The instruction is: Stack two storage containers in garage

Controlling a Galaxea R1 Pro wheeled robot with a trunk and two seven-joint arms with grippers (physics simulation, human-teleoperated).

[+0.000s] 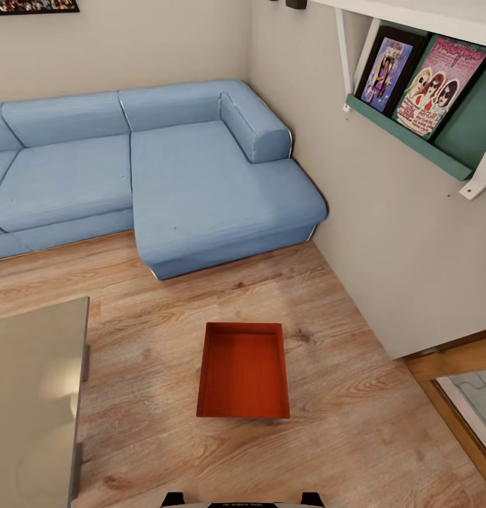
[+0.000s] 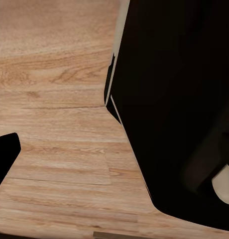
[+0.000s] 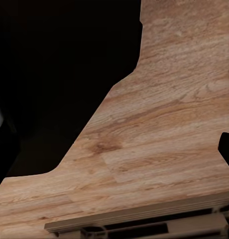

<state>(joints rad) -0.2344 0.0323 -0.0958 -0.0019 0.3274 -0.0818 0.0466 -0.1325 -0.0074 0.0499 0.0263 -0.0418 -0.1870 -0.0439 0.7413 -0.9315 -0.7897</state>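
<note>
While the robot stands in the living room, you are at the approach step — nothing is picked up yet.

Room: light wood plank floor [image 1: 355, 423], pale wall [image 1: 384, 233] to the right, its corner jutting out beside a doorway strip at the lower right.

Sofa: the blue corner sofa [image 1: 200, 183] sits beyond the box, its chaise end well apart from it — leaving bare floor between.

Table: a glass-topped table [image 1: 31, 402] borders your left; watch its edge when you swing that arm.

Shelf: a green wall shelf [image 1: 426, 92] with framed prints hangs high on the right, clear of the working area.

Container: one red-orange storage container [image 1: 243, 370] rests on the planks dead ahead, open side up, near the robot's base.

Second container: I cannot place it from these views.

Open room: bare floor on both long sides of the box, wider toward the wall.

Next move: in my judgement, roll a little closer, lower both arms and bracket the box by its side walls.

Jaws: the wrist views give wood floor and dark robot body; you cannot tell how far either gripper is open, and neither has hold of the box.
</note>
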